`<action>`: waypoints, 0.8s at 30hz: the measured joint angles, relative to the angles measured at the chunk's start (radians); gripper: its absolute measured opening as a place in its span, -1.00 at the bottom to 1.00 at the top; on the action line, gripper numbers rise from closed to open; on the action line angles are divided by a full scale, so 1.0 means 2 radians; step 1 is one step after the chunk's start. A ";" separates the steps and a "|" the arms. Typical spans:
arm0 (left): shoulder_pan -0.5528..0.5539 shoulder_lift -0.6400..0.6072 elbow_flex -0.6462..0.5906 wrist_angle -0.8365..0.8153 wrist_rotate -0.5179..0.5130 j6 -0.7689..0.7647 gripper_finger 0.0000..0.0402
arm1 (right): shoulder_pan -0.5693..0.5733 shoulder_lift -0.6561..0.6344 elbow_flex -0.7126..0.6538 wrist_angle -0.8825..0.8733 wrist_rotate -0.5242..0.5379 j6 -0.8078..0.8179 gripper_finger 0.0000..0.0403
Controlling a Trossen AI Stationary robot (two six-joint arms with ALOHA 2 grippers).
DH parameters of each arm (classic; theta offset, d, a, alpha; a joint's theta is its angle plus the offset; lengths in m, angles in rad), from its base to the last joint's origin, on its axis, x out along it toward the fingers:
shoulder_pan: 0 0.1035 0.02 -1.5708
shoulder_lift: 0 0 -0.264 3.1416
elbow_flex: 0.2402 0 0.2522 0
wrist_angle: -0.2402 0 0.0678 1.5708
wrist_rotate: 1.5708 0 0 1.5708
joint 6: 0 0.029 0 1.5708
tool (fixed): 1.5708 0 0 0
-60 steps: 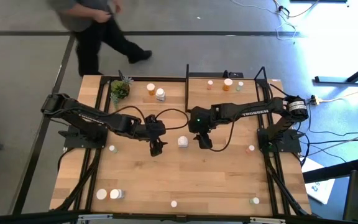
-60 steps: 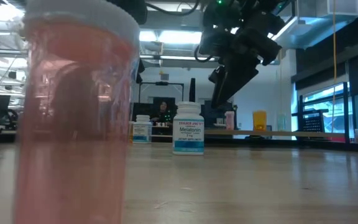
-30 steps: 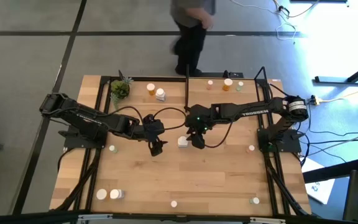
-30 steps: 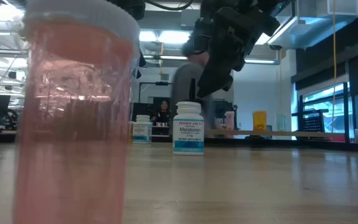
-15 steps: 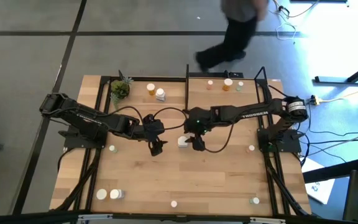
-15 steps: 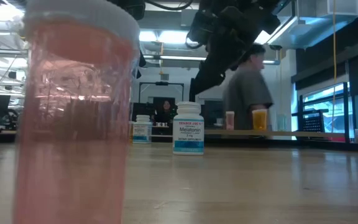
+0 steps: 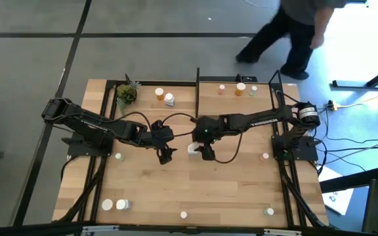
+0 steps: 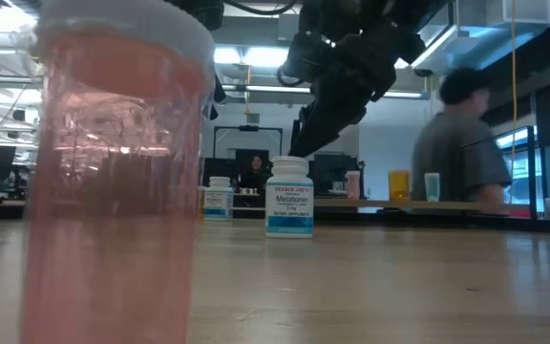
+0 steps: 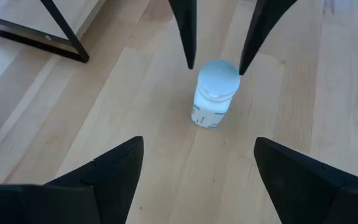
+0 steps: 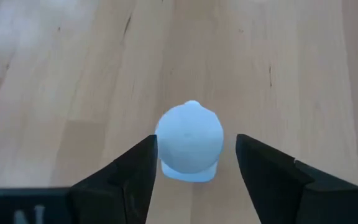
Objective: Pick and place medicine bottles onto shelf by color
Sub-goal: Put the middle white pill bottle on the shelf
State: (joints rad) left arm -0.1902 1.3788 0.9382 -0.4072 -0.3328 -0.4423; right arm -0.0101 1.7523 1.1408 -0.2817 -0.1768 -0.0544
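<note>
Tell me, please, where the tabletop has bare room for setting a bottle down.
The widest bare wood lies between the white melatonin bottle at centre and the front-edge bottles. It is crowded at centre, where the right gripper straddles that bottle beside the left gripper, and along the back shelf.

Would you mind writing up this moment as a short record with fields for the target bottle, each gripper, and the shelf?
target bottle: white bottle upright mid-table, labelled Melatonin in the low view
right gripper: open, fingers either side of the bottle's cap, not yet closed
left gripper: open, hovering just left of the bottle, holding nothing
shelf: right section at the far edge already holds three small bottles
</note>
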 joint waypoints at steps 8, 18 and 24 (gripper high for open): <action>0.000 0.000 0.000 0.000 0.000 0.000 0.50 | 0.004 0.004 0.000 0.005 -0.005 0.011 0.09; 0.000 0.000 0.000 -0.002 0.000 0.000 0.50 | 0.005 0.020 0.000 0.012 -0.008 0.011 0.09; 0.000 0.000 0.000 -0.002 0.000 0.000 0.49 | 0.005 0.026 0.001 0.018 0.005 0.009 0.09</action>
State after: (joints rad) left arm -0.1905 1.3792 0.9382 -0.4103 -0.3319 -0.4420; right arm 0.0008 1.8038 1.1419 -0.2467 -0.1661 -0.0360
